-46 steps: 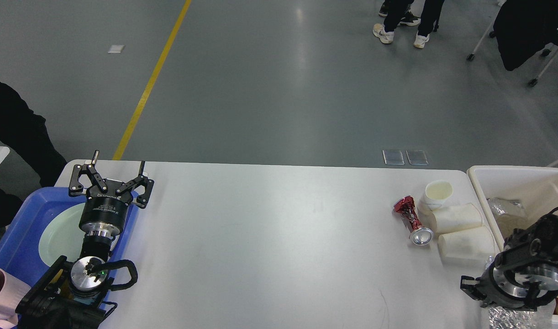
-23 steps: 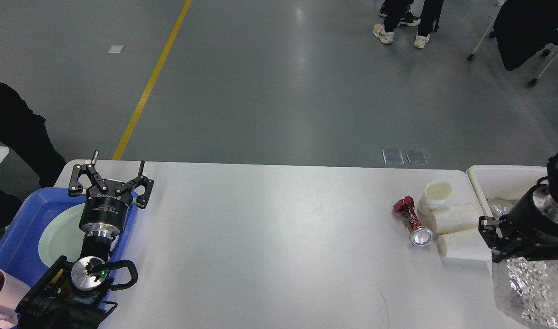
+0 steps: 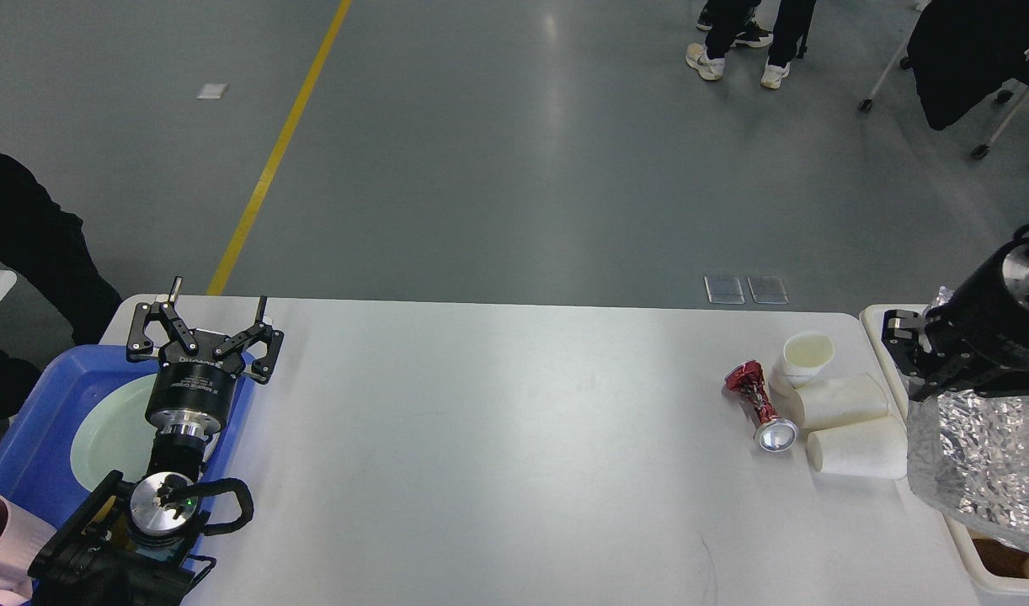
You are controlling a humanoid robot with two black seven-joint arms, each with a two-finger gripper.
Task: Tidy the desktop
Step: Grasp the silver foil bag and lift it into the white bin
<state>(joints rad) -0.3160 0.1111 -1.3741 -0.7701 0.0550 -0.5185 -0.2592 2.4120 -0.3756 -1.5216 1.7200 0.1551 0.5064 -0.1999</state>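
Now the right gripper is rising and carrying a crinkled silver foil bag up from low at the near right edge, where it was a second ago, to a spot over the cream-white bin. Its fingers are clenched on the bag's top edge, and the bag is hanging below and slightly behind them, covering most of the bin's opening (only a strip of rim is showing). That reads as one piece of litter nearly disposed of; releasing it there looks like the remaining step.

Just left of this gripper, the desktop is still holding a crushed red can and three white paper cups, touching one another in a cluster, so the tidying is far from finished.

Meanwhile the left gripper is staying put, fingers spread and empty, above the blue tray at the desktop's opposite end.
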